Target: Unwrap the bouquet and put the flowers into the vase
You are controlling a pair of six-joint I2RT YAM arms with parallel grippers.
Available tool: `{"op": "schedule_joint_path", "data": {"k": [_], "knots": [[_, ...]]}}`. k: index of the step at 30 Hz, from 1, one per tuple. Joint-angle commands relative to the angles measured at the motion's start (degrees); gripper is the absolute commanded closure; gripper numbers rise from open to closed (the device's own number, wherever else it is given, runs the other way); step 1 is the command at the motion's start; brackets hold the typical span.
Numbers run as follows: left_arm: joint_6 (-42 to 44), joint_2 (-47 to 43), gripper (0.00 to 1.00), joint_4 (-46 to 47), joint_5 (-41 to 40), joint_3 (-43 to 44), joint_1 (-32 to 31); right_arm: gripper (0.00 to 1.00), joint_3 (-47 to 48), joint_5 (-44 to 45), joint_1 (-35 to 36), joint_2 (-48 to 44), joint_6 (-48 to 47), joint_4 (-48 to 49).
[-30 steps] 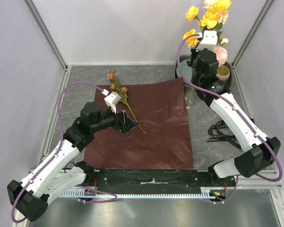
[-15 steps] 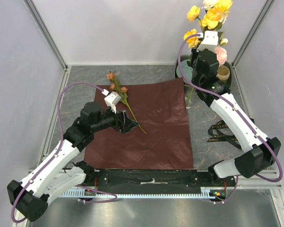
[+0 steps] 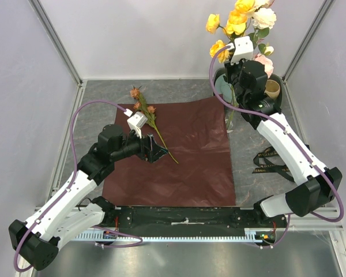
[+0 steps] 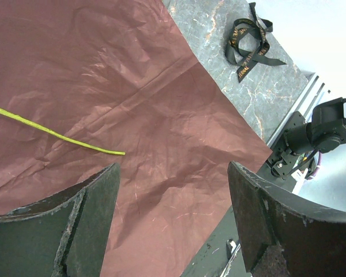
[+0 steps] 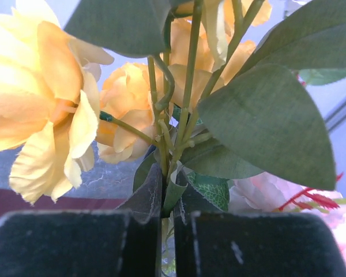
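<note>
The flowers (image 3: 242, 20) are up in the air at the far right corner of the counter (image 3: 104, 98), above the vase (image 3: 231, 120). The right hand (image 5: 167, 214) is pinching their green stalks, with its fingers (image 5: 75, 242) pressed tight on them. In the right wrist view, yellow roses and big leaves fill the picture just above that hand.

A moment ago the bunch stood more to the right. Now it has swung to the left, so the yellow roses sit farther left than before. The right wrist has turned a little that way too. The stalks run down to the vase, but I cannot tell if their ends are inside it. The mug (image 3: 271, 88) sits near the vase, behind it and to the right.

The left hand (image 3: 155, 151) has not moved. It hangs well above the dark red paper (image 3: 184, 156) with its fingers spread wide and nothing in them. One stem (image 3: 147, 112) with small brown blooms lies on the paper, right where it lay before. Its thin green end is just in front of the left hand. The ribbon (image 3: 271, 161) lies on the counter to the right of the paper, in the same spot as before.
</note>
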Motion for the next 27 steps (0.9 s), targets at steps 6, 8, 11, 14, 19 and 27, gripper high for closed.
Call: {"op": "schedule_joint_path", "data": {"k": [6,8,11,14,19,27], "knots": [[2.4,-1.0,0.18,1.0,0.9,0.0,0.5,0.95,2.4,-17.4,-4.4,1.0,-5.3,-0.8],[2.5,-0.8,0.18,0.9,1.0,0.0,0.5,0.97,2.7,-20.9,-6.6,1.1,-4.1,-1.2],[2.5,-0.6,0.18,1.0,1.0,0.1,0.5,1.00,2.6,-29.7,-10.0,1.6,-3.6,-2.4],[2.6,-0.5,0.18,0.9,1.1,0.1,0.5,1.00,2.7,-35.3,-12.2,2.3,-3.3,-2.8],[2.7,-0.4,0.18,0.9,1.0,0.1,0.5,0.98,2.9,-43.7,-15.8,3.9,-2.5,-3.0],[2.9,-0.1,0.18,0.9,1.2,0.2,0.5,0.96,1.9,-46.2,-16.3,6.1,-3.8,-3.8]]}}
